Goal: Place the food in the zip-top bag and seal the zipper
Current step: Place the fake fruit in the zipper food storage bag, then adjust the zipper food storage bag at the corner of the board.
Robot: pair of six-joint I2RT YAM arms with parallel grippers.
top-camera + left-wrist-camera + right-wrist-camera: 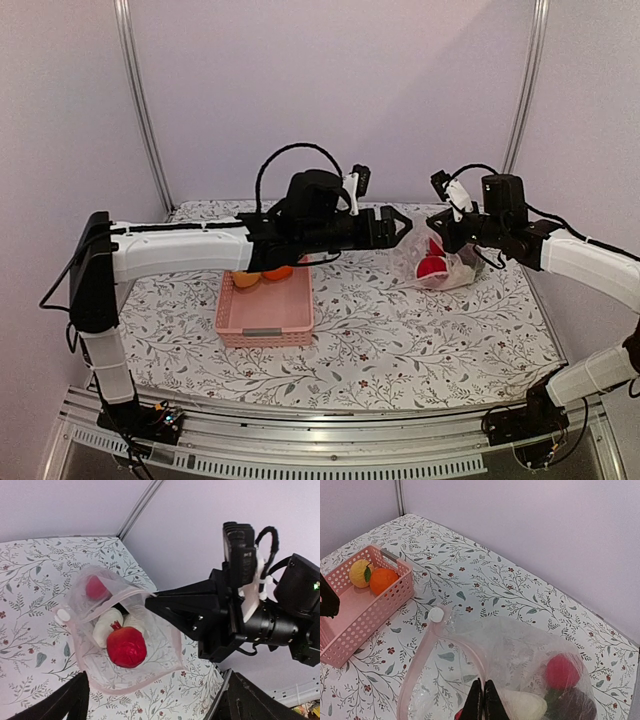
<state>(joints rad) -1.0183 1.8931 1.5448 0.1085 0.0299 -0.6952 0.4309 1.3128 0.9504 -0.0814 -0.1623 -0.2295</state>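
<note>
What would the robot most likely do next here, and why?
Probably the left gripper, open and empty near the zip-top bag, swings back to the pink basket for the orange fruit or the yellow fruit. Those two are still outside the bag, while the right gripper, shut on the bag's edge, holds its mouth up for them.

We take this for a robotics lab test cell: plain pale walls [330, 90] framed by aluminium posts [140, 100], two arms bolted to a metal rail [300, 450] at frame bottom, and a tabletop [400, 330] under floral cloth.
</note>
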